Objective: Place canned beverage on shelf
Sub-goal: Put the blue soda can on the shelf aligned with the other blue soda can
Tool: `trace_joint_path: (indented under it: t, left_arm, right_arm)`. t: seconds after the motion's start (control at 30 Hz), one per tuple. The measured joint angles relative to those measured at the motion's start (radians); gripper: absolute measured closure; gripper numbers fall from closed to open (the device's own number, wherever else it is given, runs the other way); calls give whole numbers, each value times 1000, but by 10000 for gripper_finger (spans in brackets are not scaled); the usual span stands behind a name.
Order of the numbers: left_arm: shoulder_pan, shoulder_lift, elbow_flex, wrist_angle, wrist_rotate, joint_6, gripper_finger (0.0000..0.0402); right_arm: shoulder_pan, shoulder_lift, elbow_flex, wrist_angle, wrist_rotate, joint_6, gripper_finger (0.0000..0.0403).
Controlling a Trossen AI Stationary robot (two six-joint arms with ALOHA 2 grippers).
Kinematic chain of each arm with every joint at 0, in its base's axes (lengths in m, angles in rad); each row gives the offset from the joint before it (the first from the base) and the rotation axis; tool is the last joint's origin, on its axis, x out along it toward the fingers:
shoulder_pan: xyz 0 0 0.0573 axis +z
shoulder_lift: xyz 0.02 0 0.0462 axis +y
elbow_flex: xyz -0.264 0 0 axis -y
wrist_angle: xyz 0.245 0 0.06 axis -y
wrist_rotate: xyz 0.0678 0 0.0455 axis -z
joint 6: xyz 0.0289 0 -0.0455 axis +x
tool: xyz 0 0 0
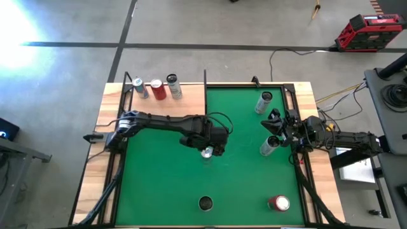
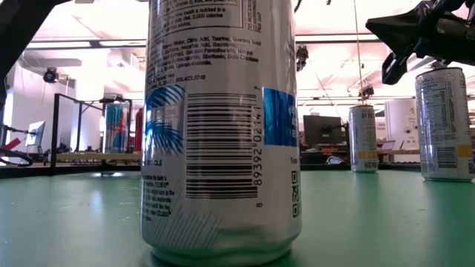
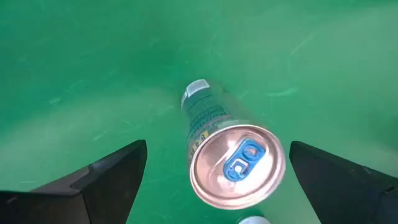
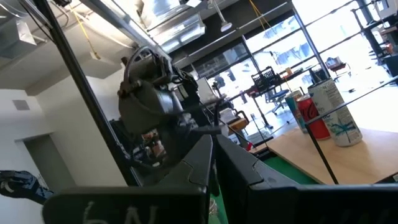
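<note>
At the far left of your worktop [image 1: 102,178] sits the shelf [image 1: 184,105], a light-wood board with black rods, and three cans [image 1: 156,88] already stand on it in a row. Move right and you find your left pincer [image 1: 208,151] over the middle of the green mat [image 1: 165,184], fingers [image 3: 106,180] spread wide on either side of a silver can [image 3: 233,163] with a blue tab — upright beneath it, not gripped. Near the front edge a dark-topped can [image 1: 205,203] stands alone, with a red can [image 1: 278,203] further right. Toward the far right, another silver can [image 1: 264,102] stands near the back of the mat, and a tall can [image 1: 269,146] stands just beside your right pincer [image 1: 275,124], which hangs at the mat's right edge, clenched shut on nothing.
</note>
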Motion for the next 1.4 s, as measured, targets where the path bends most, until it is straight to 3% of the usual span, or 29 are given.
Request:
trace_joint_path:
  t: [0.47,0.6,0.87,1.2,1.4]
  left_arm:
    - [-6,78,66,-21,12,-25,40]
    - [-7,99,69,-29,12,-46,76]
    - [-7,111,69,-39,19,-52,185]
    - [-8,97,79,-177,11,130,185]
    - [-8,41,80,-244,-42,149,185]
  right_arm:
    - [0,0,0,0,0,0,390]
    - [0,0,0,0,0,0,390]
    - [0,0,0,0,0,0,390]
    - [0,0,0,0,0,0,390]
    - [0,0,0,0,0,0,390]
